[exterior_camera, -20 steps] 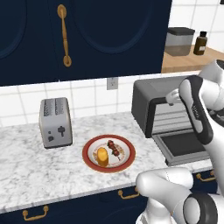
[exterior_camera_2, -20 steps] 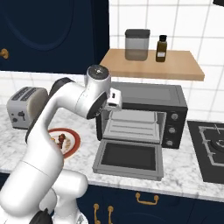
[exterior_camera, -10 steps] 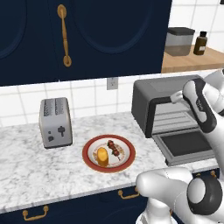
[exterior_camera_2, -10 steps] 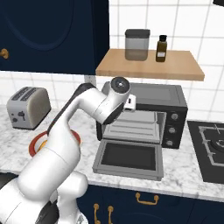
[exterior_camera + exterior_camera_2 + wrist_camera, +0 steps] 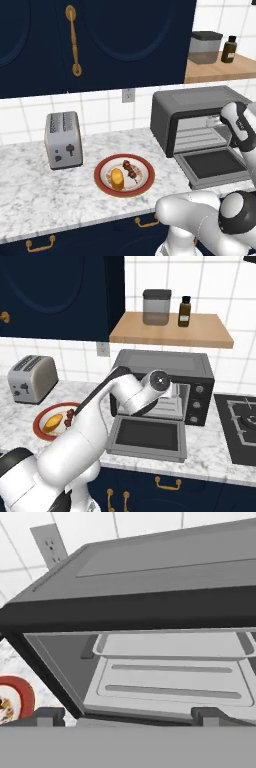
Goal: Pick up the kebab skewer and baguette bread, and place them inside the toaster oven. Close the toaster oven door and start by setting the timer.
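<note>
Jaws apart, empty, facing the open toaster oven; silver toaster stands left.

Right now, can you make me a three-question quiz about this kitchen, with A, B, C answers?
1. Where is the bread?
A. On the red-rimmed plate
B. Inside the oven
C. On the shelf

2. How many things stand on the wooden shelf?
A. One
B. Two
C. Four

3. How is the oven door?
A. Shut
B. Dropped open
C. Missing

Answers: 1 A, the bread lies on the plate beside the meat stick. 2 B, a jar and a brown bottle stand on the shelf. 3 B, the oven door lies flat in front of the oven.
</note>
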You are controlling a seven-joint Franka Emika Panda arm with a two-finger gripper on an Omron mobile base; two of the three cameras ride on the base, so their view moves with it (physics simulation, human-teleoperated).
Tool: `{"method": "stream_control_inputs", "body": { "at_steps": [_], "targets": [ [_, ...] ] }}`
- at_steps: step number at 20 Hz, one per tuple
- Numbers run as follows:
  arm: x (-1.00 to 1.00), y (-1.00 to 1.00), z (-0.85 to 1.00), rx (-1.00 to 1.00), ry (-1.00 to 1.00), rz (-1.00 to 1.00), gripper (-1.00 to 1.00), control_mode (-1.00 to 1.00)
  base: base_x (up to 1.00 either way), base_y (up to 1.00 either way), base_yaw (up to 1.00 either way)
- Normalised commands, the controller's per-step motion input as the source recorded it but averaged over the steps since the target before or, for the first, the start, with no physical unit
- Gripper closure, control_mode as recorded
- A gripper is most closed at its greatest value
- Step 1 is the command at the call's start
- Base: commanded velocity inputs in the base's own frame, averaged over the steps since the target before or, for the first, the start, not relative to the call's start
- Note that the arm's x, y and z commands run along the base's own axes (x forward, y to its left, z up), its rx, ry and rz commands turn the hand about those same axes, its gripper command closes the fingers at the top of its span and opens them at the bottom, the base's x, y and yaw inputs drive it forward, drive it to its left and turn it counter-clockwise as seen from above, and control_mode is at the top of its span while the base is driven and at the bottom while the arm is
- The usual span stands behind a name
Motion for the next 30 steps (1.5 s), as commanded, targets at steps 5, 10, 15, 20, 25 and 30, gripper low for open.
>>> {"method": "stream_control_inputs", "body": {
  "at_steps": [5, 10, 15, 20, 25, 30],
  "targets": [
    [-0.01, -0.16, -0.49, 0.00, -0.07, 0.00, -1.00, -1.00, 0.00, 0.00, 0.00],
    [0.00, -0.14, -0.37, 0.00, -0.05, 0.00, -1.00, -1.00, 0.00, 0.00, 0.00],
    [0.02, -0.09, -0.20, 0.00, 0.00, 0.00, -1.00, -1.00, 0.00, 0.00, 0.00],
    [0.14, -0.06, -0.10, 0.00, 0.00, -0.01, -1.00, -1.00, 0.00, 0.00, 0.00],
    [0.22, -0.03, -0.09, 0.00, 0.00, -0.02, -1.00, -1.00, 0.00, 0.00, 0.00],
    [0.20, -0.01, -0.10, 0.00, -0.01, -0.01, -1.00, -1.00, 0.00, 0.00, 0.00]
  ]
}}
